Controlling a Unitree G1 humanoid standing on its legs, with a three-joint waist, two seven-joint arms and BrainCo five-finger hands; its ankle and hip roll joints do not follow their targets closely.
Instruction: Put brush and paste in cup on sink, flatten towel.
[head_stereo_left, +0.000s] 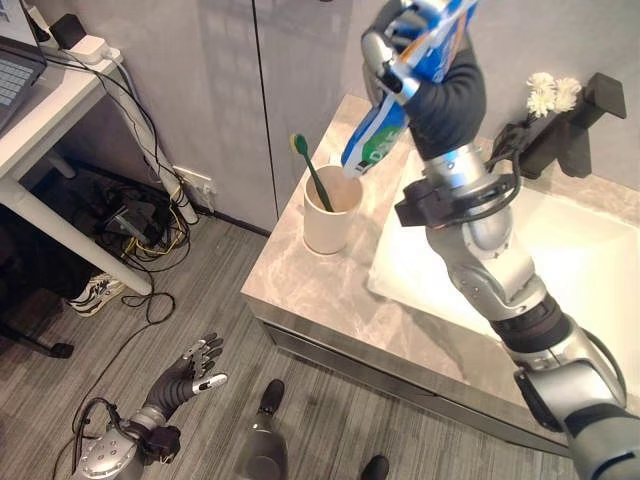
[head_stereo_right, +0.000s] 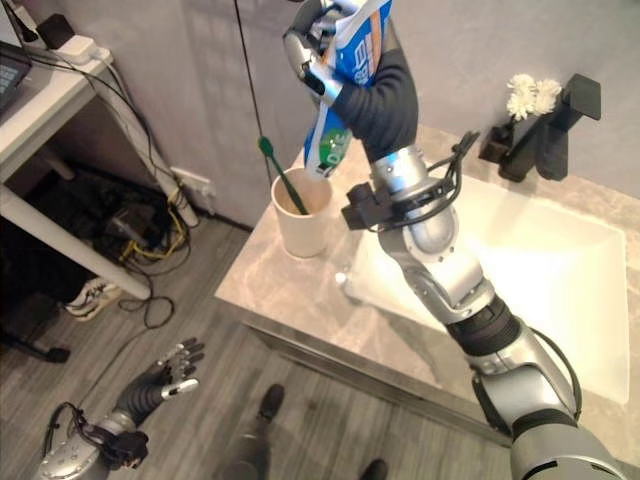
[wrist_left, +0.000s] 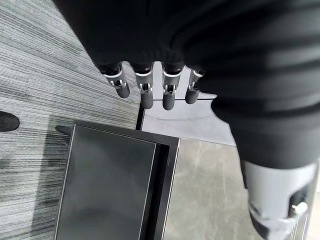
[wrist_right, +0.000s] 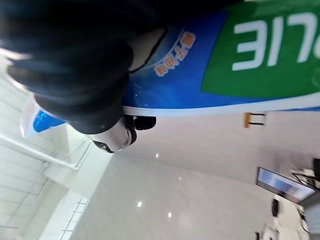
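Observation:
My right hand (head_stereo_left: 392, 52) is raised high above the counter, shut on a blue, white and green toothpaste tube (head_stereo_left: 385, 118) that hangs tilted, its lower end just above the rim of the cream cup (head_stereo_left: 331, 215). The tube also shows close up in the right wrist view (wrist_right: 225, 65). A green toothbrush (head_stereo_left: 311, 170) stands inside the cup, leaning toward the wall. The cup stands on the marble counter (head_stereo_left: 300, 280) left of the white sink basin (head_stereo_left: 560, 270). My left hand (head_stereo_left: 190, 375) hangs low over the floor, fingers (wrist_left: 145, 90) straight and open, holding nothing.
A black faucet (head_stereo_left: 565, 135) and a small white flower (head_stereo_left: 552, 93) stand at the back of the basin. To the left are a white desk (head_stereo_left: 40, 120) with a laptop, tangled cables and a shoe on the grey floor. A dark cabinet front (wrist_left: 115, 185) stands to the right of my left hand.

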